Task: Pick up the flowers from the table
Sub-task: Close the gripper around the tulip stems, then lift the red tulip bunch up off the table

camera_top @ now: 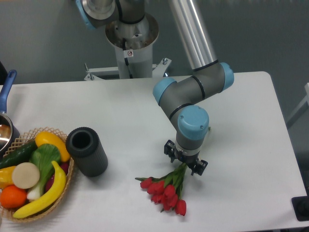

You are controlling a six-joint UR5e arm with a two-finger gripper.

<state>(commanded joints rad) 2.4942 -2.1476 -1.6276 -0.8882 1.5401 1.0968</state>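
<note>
The flowers [165, 189], a small bunch of red tulips with thin green stems, lie on the white table [241, 125] at the front centre, heads pointing to the front left. My gripper [185, 161] points straight down over the stem end. Its two black fingers stand apart on either side of the stems, so it looks open around them. The fingertips are hidden under the wrist, and I cannot tell whether they touch the stems.
A black cylinder [87, 151] lies to the left of the flowers. A wicker basket [70, 170] with a banana, vegetables and fruit stands at the front left. A blue-handled pot [6, 96] is at the left edge. The arm's base [131, 38] is at the back.
</note>
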